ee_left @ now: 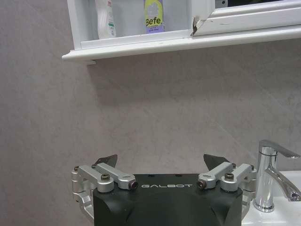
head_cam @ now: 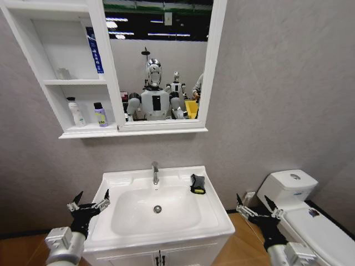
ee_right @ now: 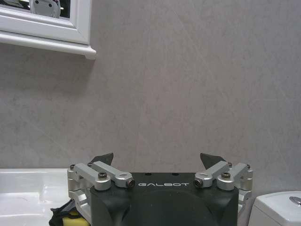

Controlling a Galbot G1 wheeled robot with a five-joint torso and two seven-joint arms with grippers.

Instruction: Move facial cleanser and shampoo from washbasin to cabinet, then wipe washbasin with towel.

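Note:
The white washbasin [head_cam: 211, 213] has a chrome tap [head_cam: 155, 173] and a round drain [head_cam: 157, 209]. A small black towel [head_cam: 197, 184] with yellow-green markings lies on its right rim. On the lowest shelf of the cabinet [head_cam: 89, 132] stand a white bottle [head_cam: 76, 112] and a purple bottle [head_cam: 100, 115] labelled "Befe" [ee_left: 154, 16]; I cannot tell which is the facial cleanser and which the shampoo. My left gripper [head_cam: 89, 202] hangs open and empty by the basin's left edge. My right gripper [head_cam: 256, 208] is open and empty just right of the basin, with the towel [ee_right: 63, 217] lower down and farther back.
A white toilet [head_cam: 299, 210] stands at the right, close to my right arm. A white-framed mirror [head_cam: 161, 61] joins the cabinet above the basin. A blue tube [head_cam: 95, 52] stands on an upper shelf. The grey wall is right behind the basin.

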